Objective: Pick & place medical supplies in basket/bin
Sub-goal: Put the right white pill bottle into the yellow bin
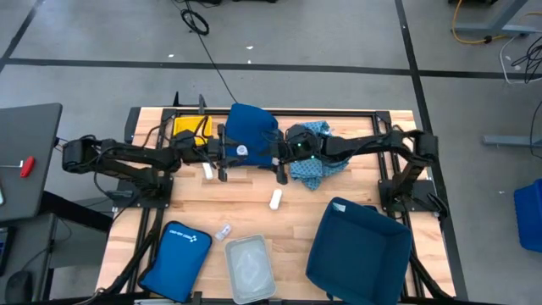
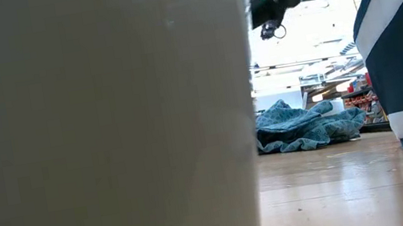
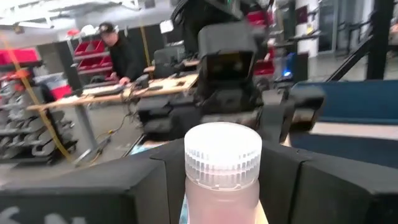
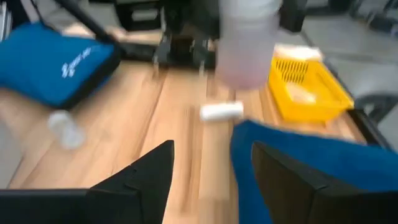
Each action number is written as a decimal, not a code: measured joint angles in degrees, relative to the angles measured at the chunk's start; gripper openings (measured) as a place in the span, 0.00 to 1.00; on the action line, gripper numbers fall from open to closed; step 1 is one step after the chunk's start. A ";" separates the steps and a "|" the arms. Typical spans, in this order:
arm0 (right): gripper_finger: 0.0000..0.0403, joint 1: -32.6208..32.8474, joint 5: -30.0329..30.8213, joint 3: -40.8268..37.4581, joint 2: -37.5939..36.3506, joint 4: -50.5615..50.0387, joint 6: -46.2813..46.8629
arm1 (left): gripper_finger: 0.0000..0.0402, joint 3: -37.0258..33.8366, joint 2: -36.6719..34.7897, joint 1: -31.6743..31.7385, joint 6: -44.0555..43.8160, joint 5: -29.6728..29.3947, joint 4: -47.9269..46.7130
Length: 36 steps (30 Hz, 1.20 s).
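While the left gripper (image 3: 222,186) clamps a clear ribbed-cap bottle (image 3: 222,163) | right gripper (image 4: 202,168) hangs spread, empty | both toward the back of the tabletop (image 1: 254,216), above a smooth dark blue pouch (image 1: 315,165)

You see a clear bottle (image 3: 222,180) with a ribbed white screw cap standing upright between the left gripper's (image 3: 217,186) dark fingers, lifted off the table. A small white roll (image 1: 207,171) lies on the wood near the yellow basket (image 1: 188,126), a second white roll (image 1: 275,199) lies mid-table, and a tiny clear vial (image 1: 223,231) rests between the blue zip pouch and the clear tray. In the right wrist view you find one white roll (image 4: 221,111) lying flat beside that basket.
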 joint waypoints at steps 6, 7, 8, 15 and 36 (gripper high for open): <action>0.50 -0.48 1.24 0.00 -4.25 -12.65 -0.42 | 0.37 0.01 -4.81 1.16 2.30 -6.80 -9.32; 0.50 -0.71 1.31 0.00 -4.89 -14.92 -0.44 | 0.37 0.02 -5.74 1.35 2.53 -8.35 -11.22; 0.49 -0.90 1.31 0.00 -5.35 -16.88 -0.43 | 0.37 0.00 -6.68 1.63 2.81 -10.03 -13.03; 0.48 -1.10 1.33 0.00 -6.33 -23.76 -0.60 | 0.37 -0.04 -12.58 4.70 1.75 -22.49 -25.81; 0.48 -1.10 1.08 0.00 -6.22 -23.23 -3.20 | 0.37 -0.02 -10.84 22.71 -16.37 -33.29 -48.40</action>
